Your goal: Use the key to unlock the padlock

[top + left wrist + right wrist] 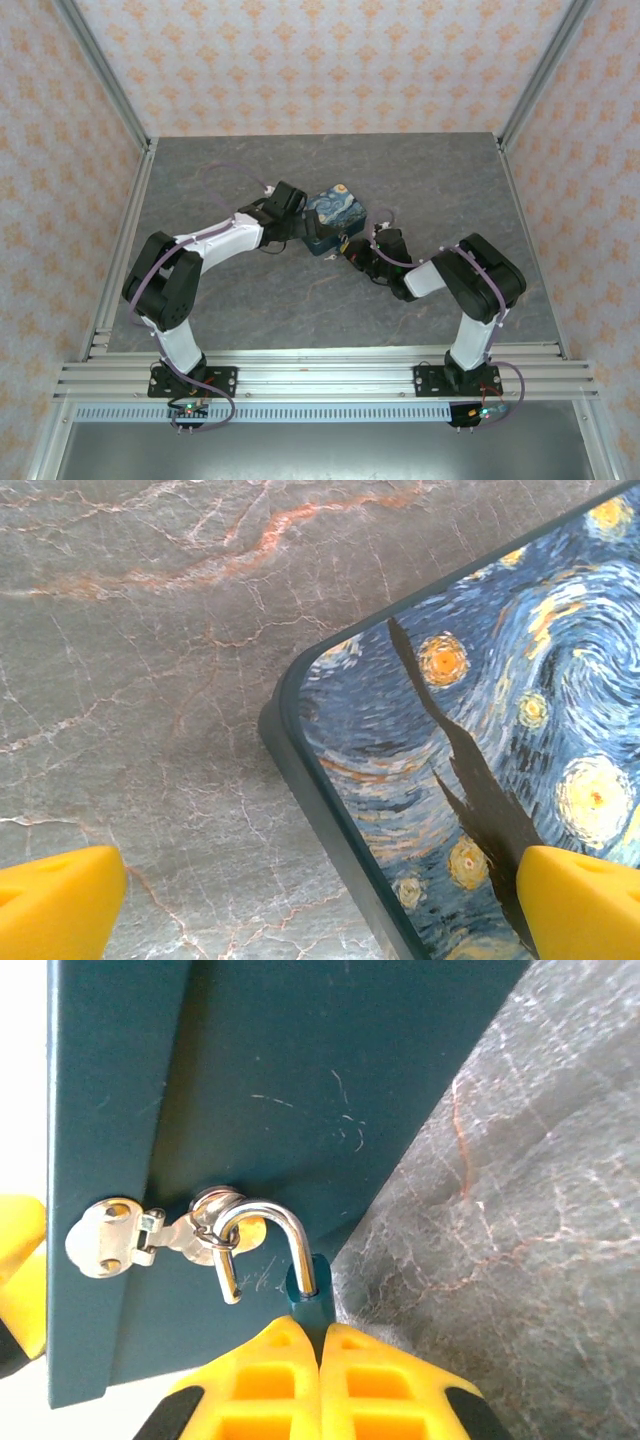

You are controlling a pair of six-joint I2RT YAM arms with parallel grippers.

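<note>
The padlock [308, 1295] has a teal body and a silver shackle [270, 1230]. The shackle is hooked through the ring of the metal hasp [110, 1245] on the dark teal box front [300, 1080]. One shackle leg stands free of the body. My right gripper [322, 1338] is shut on the padlock body, which is mostly hidden between the yellow fingers. The key lies on the table in front of the box. In the top view the right gripper [352, 250] sits at the box's [335, 215] near side. My left gripper [322, 905] is open and straddles a corner of the painted lid [500, 710].
The box rests mid-table on the grey marbled surface [300, 300]. Metal frame rails [320, 375] run along the near edge and up the sides. Patterned walls enclose the table. Bare tabletop lies behind the box.
</note>
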